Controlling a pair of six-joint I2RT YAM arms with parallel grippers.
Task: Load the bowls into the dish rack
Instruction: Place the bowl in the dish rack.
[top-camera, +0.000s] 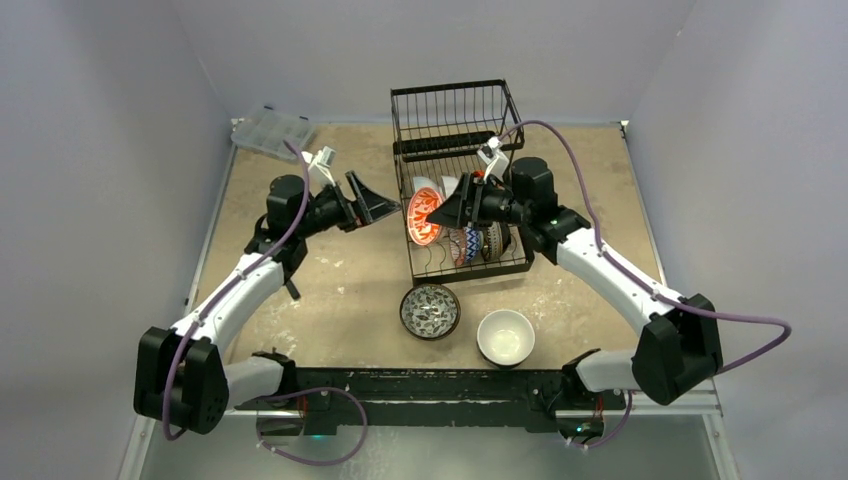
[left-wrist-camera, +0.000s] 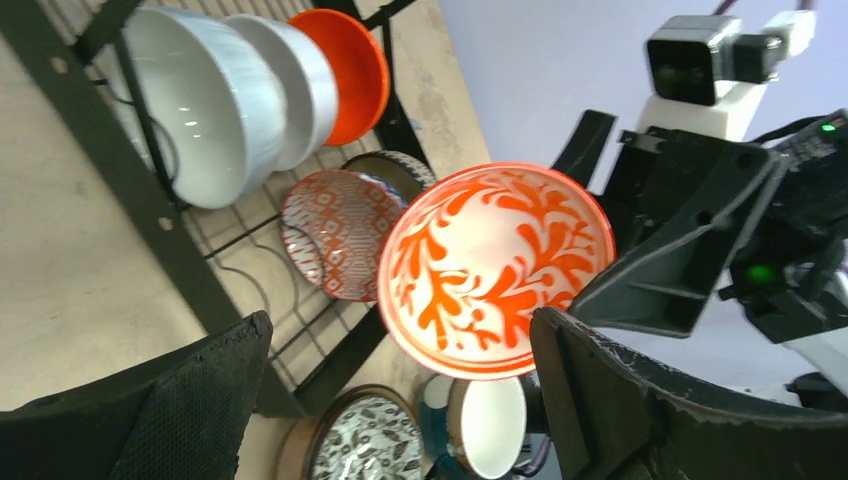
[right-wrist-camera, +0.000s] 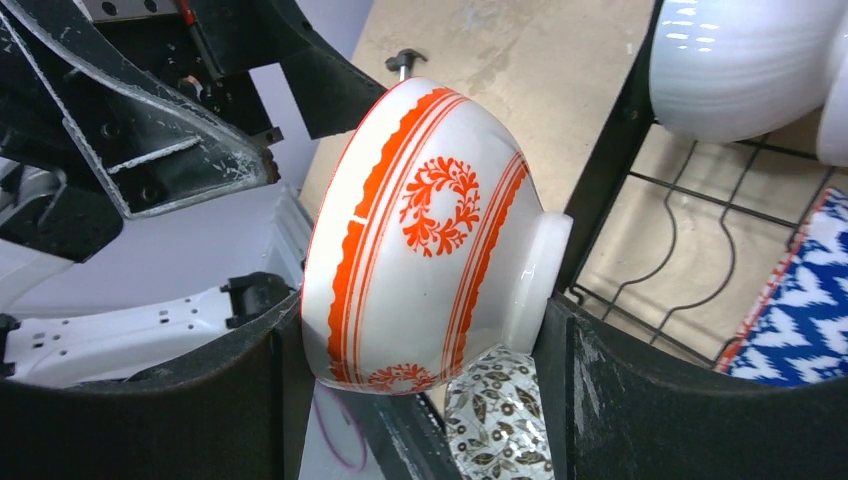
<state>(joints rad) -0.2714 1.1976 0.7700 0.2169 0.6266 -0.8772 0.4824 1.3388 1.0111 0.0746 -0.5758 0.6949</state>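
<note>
A white bowl with an orange floral pattern hangs on edge at the left side of the black wire dish rack. My right gripper is shut on it, one finger at the rim and the other at the foot. My left gripper stands wide open just left of it, facing its inside without touching. White bowls, an orange bowl, a red-patterned bowl and a blue-patterned bowl stand in the rack.
A leaf-patterned bowl and a white-lined bowl sit on the table in front of the rack. A clear plastic compartment box lies at the back left corner. Walls close in on both sides.
</note>
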